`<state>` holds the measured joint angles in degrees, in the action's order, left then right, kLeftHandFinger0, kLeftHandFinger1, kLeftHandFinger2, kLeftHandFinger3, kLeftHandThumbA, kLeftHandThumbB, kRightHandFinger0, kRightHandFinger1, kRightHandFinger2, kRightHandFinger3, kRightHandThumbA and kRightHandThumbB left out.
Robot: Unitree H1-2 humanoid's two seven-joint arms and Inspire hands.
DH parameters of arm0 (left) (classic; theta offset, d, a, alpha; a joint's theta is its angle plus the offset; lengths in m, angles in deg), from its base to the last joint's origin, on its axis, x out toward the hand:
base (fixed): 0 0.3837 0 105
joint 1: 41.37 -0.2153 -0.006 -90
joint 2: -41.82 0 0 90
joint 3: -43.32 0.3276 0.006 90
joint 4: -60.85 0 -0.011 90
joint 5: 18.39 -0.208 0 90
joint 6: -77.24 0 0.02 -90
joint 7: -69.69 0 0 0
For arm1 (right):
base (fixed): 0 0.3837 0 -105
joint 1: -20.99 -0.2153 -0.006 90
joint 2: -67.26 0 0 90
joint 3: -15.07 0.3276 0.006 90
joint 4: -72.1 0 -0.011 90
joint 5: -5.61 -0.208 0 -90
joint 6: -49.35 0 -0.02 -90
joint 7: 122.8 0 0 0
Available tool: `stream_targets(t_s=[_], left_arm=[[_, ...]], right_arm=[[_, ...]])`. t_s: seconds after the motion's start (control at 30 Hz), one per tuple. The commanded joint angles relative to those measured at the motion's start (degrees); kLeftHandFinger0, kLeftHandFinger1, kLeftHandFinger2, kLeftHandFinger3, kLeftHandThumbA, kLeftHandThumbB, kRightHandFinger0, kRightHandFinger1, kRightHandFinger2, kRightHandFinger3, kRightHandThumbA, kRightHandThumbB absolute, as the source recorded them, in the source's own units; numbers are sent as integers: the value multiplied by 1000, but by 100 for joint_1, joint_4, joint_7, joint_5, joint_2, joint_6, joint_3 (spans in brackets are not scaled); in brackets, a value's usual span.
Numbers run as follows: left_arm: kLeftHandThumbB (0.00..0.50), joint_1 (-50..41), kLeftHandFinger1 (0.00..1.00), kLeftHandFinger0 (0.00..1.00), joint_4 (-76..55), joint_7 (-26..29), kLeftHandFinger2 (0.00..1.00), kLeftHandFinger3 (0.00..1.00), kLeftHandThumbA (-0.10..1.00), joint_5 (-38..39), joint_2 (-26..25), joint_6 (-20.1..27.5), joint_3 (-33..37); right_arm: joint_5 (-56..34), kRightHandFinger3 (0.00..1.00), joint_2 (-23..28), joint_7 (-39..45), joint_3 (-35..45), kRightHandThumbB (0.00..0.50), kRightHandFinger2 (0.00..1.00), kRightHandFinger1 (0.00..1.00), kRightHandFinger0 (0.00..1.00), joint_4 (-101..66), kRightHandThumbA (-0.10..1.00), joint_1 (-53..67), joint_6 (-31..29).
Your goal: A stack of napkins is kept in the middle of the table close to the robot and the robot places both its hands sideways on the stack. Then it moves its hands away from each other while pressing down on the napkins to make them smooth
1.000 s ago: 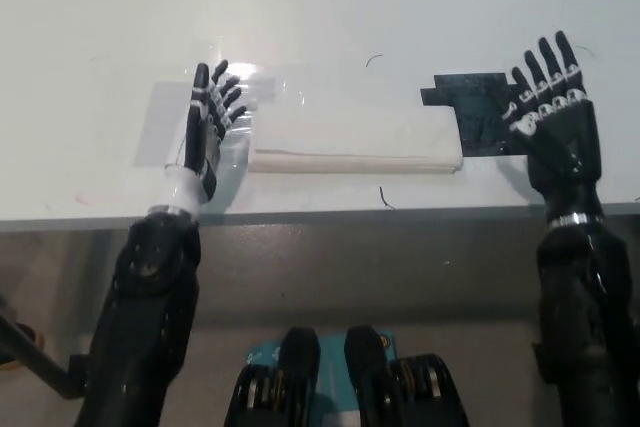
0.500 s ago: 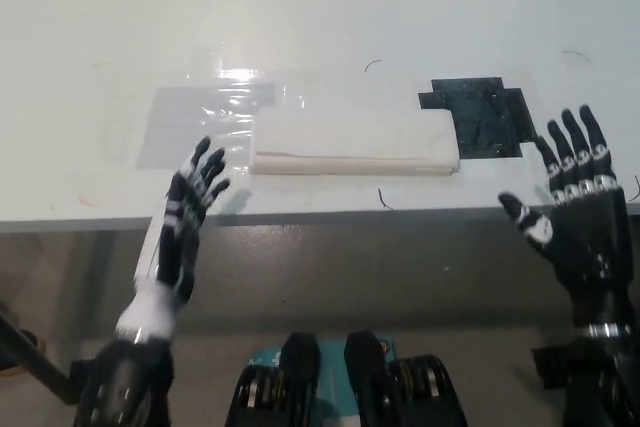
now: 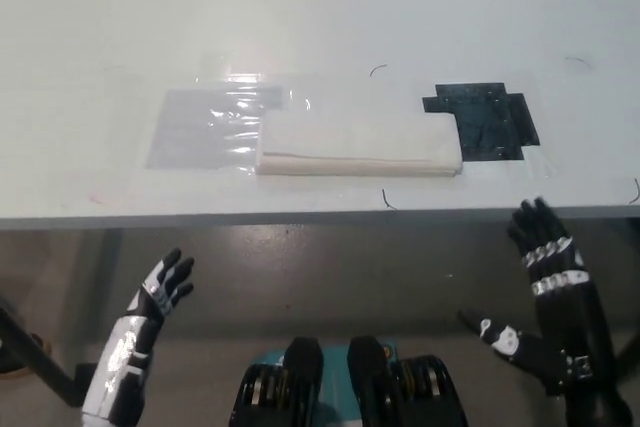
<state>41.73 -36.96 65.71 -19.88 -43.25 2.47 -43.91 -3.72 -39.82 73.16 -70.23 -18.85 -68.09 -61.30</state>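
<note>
A flat white stack of napkins (image 3: 358, 143) lies near the table's front edge, in the middle, with nothing touching it. My white left hand (image 3: 148, 313) is below the table edge at the lower left, open, fingers spread and pointing up. My black right hand (image 3: 543, 282) is below the edge at the lower right, open too, thumb sticking out to the left. Both hands hold nothing and are well clear of the stack.
A clear plastic sheet (image 3: 205, 127) lies taped left of the stack. A patch of black tape (image 3: 482, 122) sits at the stack's right end. The white table (image 3: 320, 17) extends far behind; its front edge (image 3: 300, 219) runs across the middle of the picture.
Both hands have dropped back off the table, from beside the stack's ends to below the front edge. The napkin stack has stayed where it was; the view shifted slightly.
</note>
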Motion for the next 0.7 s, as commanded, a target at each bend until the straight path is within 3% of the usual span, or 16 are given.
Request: stream_targets(t_s=[0.0, 0.1, 0.23, 0.27, 0.33, 0.47, 0.53, 0.67], left_arm=[[276, 265, 1000, 1000, 318, 60, 1000, 1000, 1000, -333, -27, 344, -17], [247, 358, 1000, 1000, 479, -15, 1000, 1000, 1000, -136, -49, 116, -67], [166, 386, 1000, 1000, 513, -60, 1000, 1000, 1000, 130, -75, -314, -196], [165, 404, 1000, 1000, 517, -61, 1000, 1000, 1000, 132, -75, -379, -212], [126, 426, 1000, 1000, 523, -54, 1000, 1000, 1000, 101, -58, -427, -219], [106, 467, 1000, 1000, 473, -117, 1000, 1000, 1000, 98, -78, -578, -209], [63, 496, 1000, 1000, 422, -141, 1000, 1000, 1000, 110, -101, -683, -219], [56, 545, 1000, 1000, 415, -214, 1000, 1000, 1000, 243, -100, -820, -252]], right_arm=[[402, 1000, 69, -284, -10, 257, 1000, 1000, 1000, 286, 1000, -81, -452], [326, 1000, 116, -310, -1, 245, 1000, 1000, 1000, 477, 1000, -78, -482], [532, 1000, 172, -436, -18, 264, 1000, 1000, 1000, 828, 1000, -180, -589], [521, 1000, 178, -447, -18, 265, 1000, 1000, 1000, 875, 1000, -217, -587], [521, 1000, 203, -482, -10, 249, 1000, 1000, 1000, 896, 1000, -294, -509], [510, 1000, 235, -528, -34, 217, 1000, 1000, 1000, 1027, 1000, -373, -482], [496, 1000, 254, -539, -55, 215, 1000, 1000, 1000, 1020, 1000, -394, -377], [414, 1000, 270, -524, -57, 186, 1000, 1000, 1000, 988, 1000, -391, -283]])
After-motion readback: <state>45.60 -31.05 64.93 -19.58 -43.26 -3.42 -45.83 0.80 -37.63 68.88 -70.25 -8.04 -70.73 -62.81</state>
